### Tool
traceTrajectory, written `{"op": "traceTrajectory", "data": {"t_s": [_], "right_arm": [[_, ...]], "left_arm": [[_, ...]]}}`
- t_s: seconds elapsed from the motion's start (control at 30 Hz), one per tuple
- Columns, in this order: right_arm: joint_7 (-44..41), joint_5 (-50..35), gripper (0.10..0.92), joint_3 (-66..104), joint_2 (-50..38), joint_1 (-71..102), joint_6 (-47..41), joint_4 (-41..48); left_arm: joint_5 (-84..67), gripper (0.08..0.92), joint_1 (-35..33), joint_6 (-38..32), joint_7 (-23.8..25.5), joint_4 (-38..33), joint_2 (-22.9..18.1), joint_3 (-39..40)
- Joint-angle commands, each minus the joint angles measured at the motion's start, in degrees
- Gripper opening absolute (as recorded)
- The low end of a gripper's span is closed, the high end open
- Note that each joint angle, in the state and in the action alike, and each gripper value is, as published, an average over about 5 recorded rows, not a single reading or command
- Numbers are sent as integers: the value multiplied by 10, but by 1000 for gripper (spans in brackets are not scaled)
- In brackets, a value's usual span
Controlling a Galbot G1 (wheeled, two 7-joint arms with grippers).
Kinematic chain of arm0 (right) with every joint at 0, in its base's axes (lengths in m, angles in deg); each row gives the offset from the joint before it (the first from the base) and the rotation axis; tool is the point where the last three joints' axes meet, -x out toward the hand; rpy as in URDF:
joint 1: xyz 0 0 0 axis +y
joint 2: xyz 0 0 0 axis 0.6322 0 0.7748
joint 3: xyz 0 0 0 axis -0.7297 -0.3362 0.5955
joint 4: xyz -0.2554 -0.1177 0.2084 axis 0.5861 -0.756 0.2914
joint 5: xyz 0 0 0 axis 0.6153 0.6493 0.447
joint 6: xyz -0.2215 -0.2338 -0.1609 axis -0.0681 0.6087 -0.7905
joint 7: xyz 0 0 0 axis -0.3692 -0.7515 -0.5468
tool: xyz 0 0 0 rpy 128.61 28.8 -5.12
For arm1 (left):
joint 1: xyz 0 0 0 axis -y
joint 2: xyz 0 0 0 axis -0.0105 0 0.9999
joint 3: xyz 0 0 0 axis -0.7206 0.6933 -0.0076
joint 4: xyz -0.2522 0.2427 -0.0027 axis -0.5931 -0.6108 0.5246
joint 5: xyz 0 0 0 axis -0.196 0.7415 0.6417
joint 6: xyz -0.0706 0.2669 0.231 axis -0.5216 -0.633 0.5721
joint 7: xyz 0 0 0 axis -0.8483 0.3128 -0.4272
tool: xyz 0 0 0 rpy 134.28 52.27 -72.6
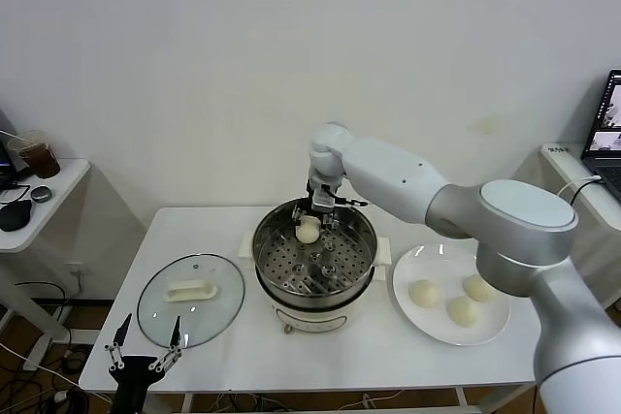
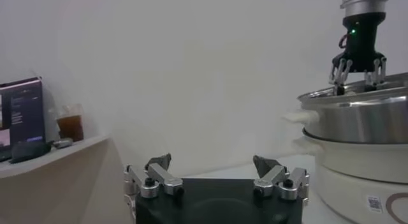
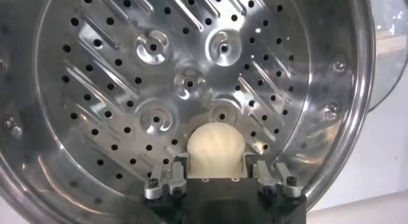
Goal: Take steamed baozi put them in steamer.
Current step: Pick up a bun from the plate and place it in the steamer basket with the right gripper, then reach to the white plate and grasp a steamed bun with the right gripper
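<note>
The steamer (image 1: 264, 257) is a shiny steel pot on a cream base at the table's middle, its perforated tray (image 3: 127, 66) bare apart from one bun. My right gripper (image 1: 314, 221) reaches into the pot's far side, and its pads are opening around a pale steamed baozi (image 3: 215, 149) low over the tray. That same baozi (image 1: 308, 231) shows in the head view just inside the back rim. Three more baozi (image 1: 424, 293) (image 1: 478, 287) (image 1: 463, 310) lie on the white plate (image 1: 427, 261) to the right. My left gripper (image 1: 146, 351) waits open at the table's front left corner.
A round glass lid (image 1: 160, 315) with a white handle lies flat left of the steamer. A side table with a drink cup (image 1: 37, 154) stands at far left, and a laptop (image 1: 608, 123) at far right. The steamer's wall (image 2: 357, 117) rises beside my left gripper (image 2: 213, 163).
</note>
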State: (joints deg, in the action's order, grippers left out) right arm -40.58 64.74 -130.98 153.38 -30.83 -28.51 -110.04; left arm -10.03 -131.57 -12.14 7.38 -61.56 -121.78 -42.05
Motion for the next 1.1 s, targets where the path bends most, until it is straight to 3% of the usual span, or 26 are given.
{"op": "traceTrajectory", "data": {"t_s": [0.03,0.2,0.3,0.43,0.53,0.63,0.8,1.1], "right_arm": [[-24,-99,768,-11,-35,-32,-54,-55],[-69,-279,819,-79,-135,-129,-252,-210],[-81,-346,822,-105,-211,-177,-394,-299],[-73,-389,823,-123,-311,-216,-592,-397],[-73,-382,823,-130,-376,-225,-682,-451],[-85,-359,823,-139,-440,-220,-722,-488],[-95,-332,823,-147,-522,-182,-711,-509],[-84,-241,823,-48,-569,12,-647,-470]], "left_arm": [[0,823,0,0,0,0,0,0],[0,823,-2,1,0,-3,0,-2],[-1,823,-3,1,0,-4,1,-3],[-5,823,-2,1,0,-5,6,-6],[-8,823,-2,1,0,-7,10,-9],[-9,823,-1,1,1,-9,14,-10],[-8,823,-1,0,1,-9,19,-10],[-5,823,0,-4,2,-8,16,-12]]}}
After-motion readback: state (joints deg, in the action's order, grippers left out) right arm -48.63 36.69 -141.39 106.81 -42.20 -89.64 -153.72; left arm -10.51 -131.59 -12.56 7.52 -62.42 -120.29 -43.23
